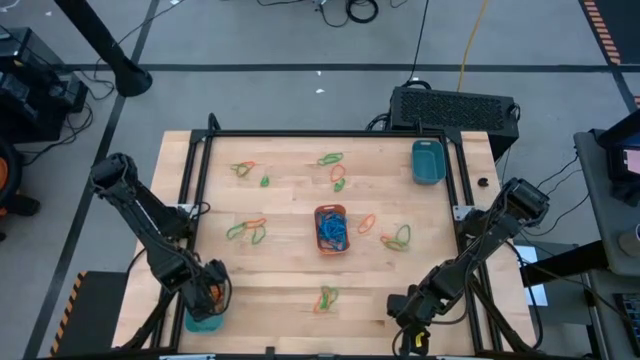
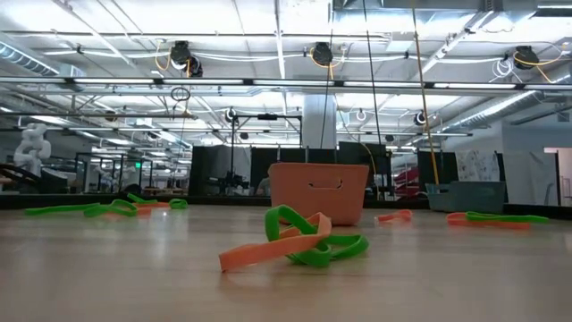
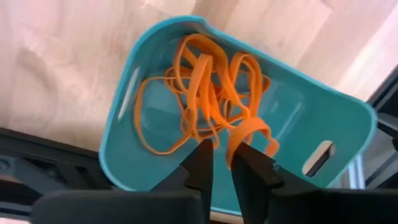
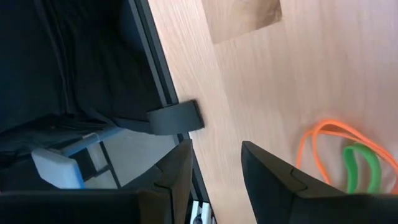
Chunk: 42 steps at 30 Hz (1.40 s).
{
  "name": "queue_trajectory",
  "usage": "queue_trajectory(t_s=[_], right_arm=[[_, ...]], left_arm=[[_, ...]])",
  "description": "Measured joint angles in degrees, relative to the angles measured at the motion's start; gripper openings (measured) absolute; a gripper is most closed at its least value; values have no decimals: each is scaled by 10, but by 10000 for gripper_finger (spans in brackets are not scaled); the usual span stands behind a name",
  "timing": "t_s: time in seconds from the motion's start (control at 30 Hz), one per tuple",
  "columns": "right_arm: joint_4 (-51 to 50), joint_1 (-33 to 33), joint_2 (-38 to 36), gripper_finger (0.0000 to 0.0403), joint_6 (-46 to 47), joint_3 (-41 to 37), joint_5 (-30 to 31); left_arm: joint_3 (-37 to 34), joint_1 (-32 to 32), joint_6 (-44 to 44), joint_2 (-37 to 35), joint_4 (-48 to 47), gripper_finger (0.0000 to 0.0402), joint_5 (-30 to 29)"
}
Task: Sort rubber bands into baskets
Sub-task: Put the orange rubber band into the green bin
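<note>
A teal basket (image 3: 311, 118) at the table's near left corner holds several orange rubber bands (image 3: 199, 81). My left gripper (image 3: 222, 157) points down over it, fingers a little apart, with a wide orange band (image 3: 249, 129) rising between them. My right gripper (image 4: 214, 165) stands open over bare wood near the table's near right edge, an orange and a green band (image 4: 348, 158) beside it. An orange basket (image 1: 331, 229) with blue bands sits mid-table. A second teal basket (image 1: 428, 161) stands at the far right. More bands (image 1: 248, 231) lie scattered. My left gripper has one end of the wide orange band (image 3: 232, 149) between its fingertips, which come from above. The band lies against the inner side of one finger (image 3: 249, 163). A gap shows beside the other finger, so I cannot tell whether the band is still pinched. Its loop arches up over the basket's floor.
A black frame rail (image 1: 330, 134) runs around the wooden table top. A green and orange tangle (image 2: 299, 243) lies near the front edge, left of my right gripper (image 1: 405, 305). Cables and a black box (image 1: 452, 108) sit beyond the far edge.
</note>
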Motion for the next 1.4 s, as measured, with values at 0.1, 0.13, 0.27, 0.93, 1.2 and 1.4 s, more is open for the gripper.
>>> queue_trajectory(t_s=[0.1, 0.13, 0.27, 0.93, 1.2, 1.4], right_arm=[[-1, 0, 0, 130, -1, 0, 0], [0, 0, 0, 130, -1, 0, 0], [-1, 0, 0, 130, -1, 0, 0], [-91, 34, 0, 130, -21, 0, 48], [-97, 46, 0, 130, -26, 0, 64], [-85, 62, 26, 130, -25, 0, 65]], left_arm=[[0, 0, 0, 0, -15, 80, -1], [0, 0, 0, 0, -18, 85, -1], [0, 0, 0, 0, -28, 104, -2], [0, 2, 240, 0, 161, 114, -230], [0, 2, 381, 0, 269, 114, -319], [0, 2, 391, 0, 276, 114, -327]])
